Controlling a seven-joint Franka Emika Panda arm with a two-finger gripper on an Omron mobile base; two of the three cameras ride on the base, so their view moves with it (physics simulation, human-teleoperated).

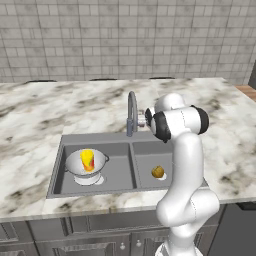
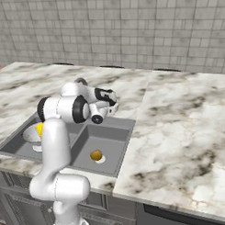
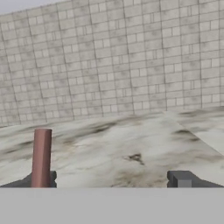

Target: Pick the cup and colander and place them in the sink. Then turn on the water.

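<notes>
the gripper [image 2: 115,104] hangs above the sink [image 1: 125,146], level with the middle of the faucet [image 1: 131,111] and just beside it, its two finger tips spread wide with nothing between them. in the hand view a reddish-brown upright post [image 3: 41,158] stands by one finger tip. the colander [image 1: 86,167] sits in the basin left of the faucet, and the cup [image 1: 87,160] stands upright inside it. a yellowish-brown ball [image 1: 158,172] lies in the basin right of the faucet. marble counter [image 1: 40,115] surrounds the sink.
</notes>
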